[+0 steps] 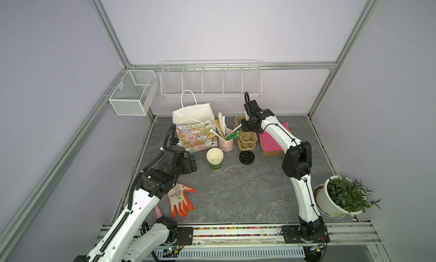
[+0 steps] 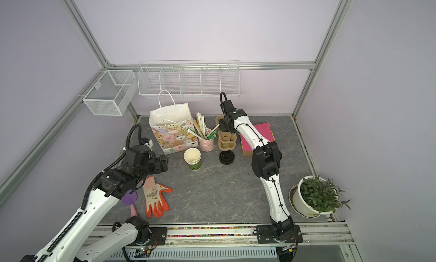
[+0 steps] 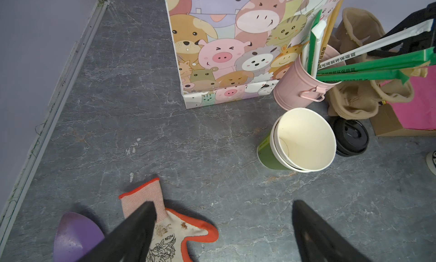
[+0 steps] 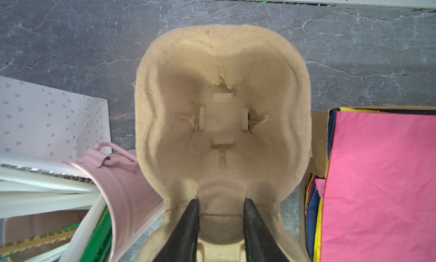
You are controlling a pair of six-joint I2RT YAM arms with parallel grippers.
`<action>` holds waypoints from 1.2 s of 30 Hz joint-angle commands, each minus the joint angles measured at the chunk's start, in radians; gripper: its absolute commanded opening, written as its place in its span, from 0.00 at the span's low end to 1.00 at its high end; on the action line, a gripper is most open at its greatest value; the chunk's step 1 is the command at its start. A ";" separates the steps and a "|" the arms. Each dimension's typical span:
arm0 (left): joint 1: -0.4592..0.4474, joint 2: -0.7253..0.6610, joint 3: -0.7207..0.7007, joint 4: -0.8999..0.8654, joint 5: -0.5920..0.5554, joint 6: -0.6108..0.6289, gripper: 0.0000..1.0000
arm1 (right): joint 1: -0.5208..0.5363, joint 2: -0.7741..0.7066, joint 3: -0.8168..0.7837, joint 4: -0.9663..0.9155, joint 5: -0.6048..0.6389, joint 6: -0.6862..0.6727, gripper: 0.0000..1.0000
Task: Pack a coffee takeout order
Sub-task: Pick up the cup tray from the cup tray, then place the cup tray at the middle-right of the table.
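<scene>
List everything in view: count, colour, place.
gift bag: 1, white with animal print, upright at back of table
bucket: 1, pink, beside bag, holds wrapped straws
cup carrier: stack, count unclear, brown, beside bucket
pink sheet: top of a coloured stack in cardboard box, beside carrier
paper cups: 2 nested, green, in front of bag
lids: small stack, black, in front of carrier
glove: 1, orange and white, front, left arm's side
scoop: 1, purple, beside glove
potted plant: 1, white pot, front, right arm's side
wire baskets: 2, white, on walls
left gripper: open, empty, near glove
right gripper: jaws narrow, astride carrier's middle; grip unclear
</scene>
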 commanded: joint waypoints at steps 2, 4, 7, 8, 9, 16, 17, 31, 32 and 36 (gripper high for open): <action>0.005 0.007 -0.009 -0.004 0.009 0.002 0.91 | 0.005 0.003 -0.032 -0.004 0.006 -0.006 0.30; 0.005 0.009 -0.009 -0.004 0.010 0.002 0.90 | 0.006 0.003 -0.032 -0.003 0.006 -0.004 0.31; 0.007 0.011 -0.009 -0.004 0.011 0.002 0.90 | 0.005 -0.011 -0.032 0.001 0.007 -0.007 0.31; 0.006 0.011 -0.009 -0.004 0.011 0.002 0.90 | 0.005 -0.019 -0.031 -0.002 0.012 -0.010 0.31; 0.007 0.011 -0.009 -0.004 0.011 0.002 0.90 | 0.006 -0.027 -0.032 -0.005 0.018 -0.010 0.31; 0.007 0.006 -0.009 -0.004 0.015 0.002 0.90 | 0.001 -0.189 -0.150 -0.020 0.096 -0.035 0.31; 0.008 0.003 -0.009 -0.004 0.015 0.003 0.90 | -0.002 -0.220 -0.184 -0.016 0.100 -0.034 0.31; 0.008 -0.013 -0.009 -0.004 0.021 -0.001 0.90 | 0.007 -0.699 -0.708 0.059 0.064 0.063 0.32; 0.008 -0.011 -0.009 -0.004 0.023 -0.001 0.90 | 0.016 -0.737 -0.755 0.060 0.068 0.071 0.32; 0.008 -0.013 -0.009 -0.005 0.028 -0.001 0.90 | 0.059 -0.866 -0.935 0.059 0.099 0.107 0.33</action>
